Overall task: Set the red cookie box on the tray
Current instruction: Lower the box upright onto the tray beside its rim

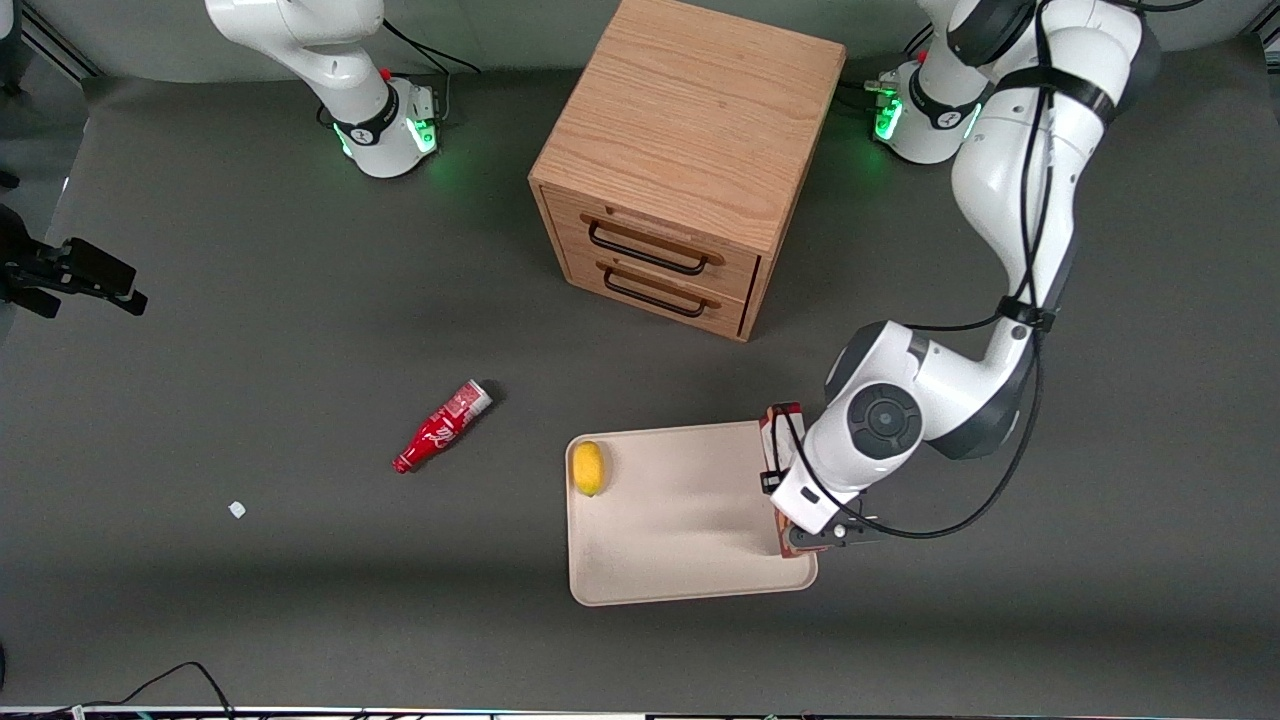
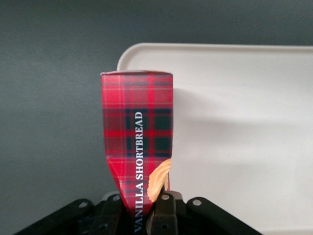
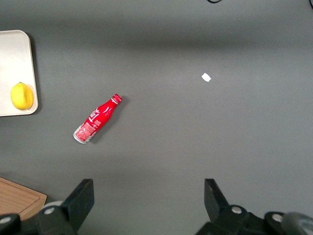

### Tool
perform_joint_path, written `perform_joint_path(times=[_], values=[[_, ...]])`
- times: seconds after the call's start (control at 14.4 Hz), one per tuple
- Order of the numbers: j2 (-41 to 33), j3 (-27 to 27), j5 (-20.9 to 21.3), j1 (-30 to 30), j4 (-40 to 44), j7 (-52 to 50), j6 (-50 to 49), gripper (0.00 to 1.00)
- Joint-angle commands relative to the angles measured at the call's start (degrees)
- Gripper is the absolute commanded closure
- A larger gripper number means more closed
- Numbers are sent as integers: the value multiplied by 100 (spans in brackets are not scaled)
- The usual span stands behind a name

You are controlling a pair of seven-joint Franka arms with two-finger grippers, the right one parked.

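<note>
The red cookie box (image 2: 138, 132) is a slim tartan carton with white lettering and a cookie picture. It is held over the rim of the cream tray (image 1: 680, 530) that lies toward the working arm's end. My gripper (image 2: 142, 201) is shut on it, one black finger pressed on each broad face. In the front view the wrist covers the middle of the box (image 1: 779, 421), and the gripper (image 1: 792, 492) sits just above the tray's edge. Whether the box rests on the tray (image 2: 244, 122) or hangs just over it, I cannot tell.
A yellow lemon (image 1: 588, 467) lies in the tray's corner toward the parked arm. A small red bottle (image 1: 442, 427) lies on the grey table, with a white scrap (image 1: 237, 510) nearer the front camera. The wooden two-drawer cabinet (image 1: 690, 150) stands farther from the camera than the tray.
</note>
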Motion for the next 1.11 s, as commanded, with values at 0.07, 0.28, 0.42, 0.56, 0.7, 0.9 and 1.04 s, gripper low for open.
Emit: perform_joint_path(times=[0.07, 0.28, 0.42, 0.56, 0.7, 0.9, 1.04], values=[[187, 226, 155, -269, 242, -167, 98, 100], [240, 296, 208, -313, 242, -167, 107, 100], [249, 322, 208, -313, 242, -167, 107, 100], [249, 323, 217, -313, 181, -167, 326, 37], [240, 323, 357, -356, 75, -385, 633, 0], [214, 323, 384, -348, 66, -580, 661, 0], [161, 323, 367, -339, 57, -572, 652, 0]])
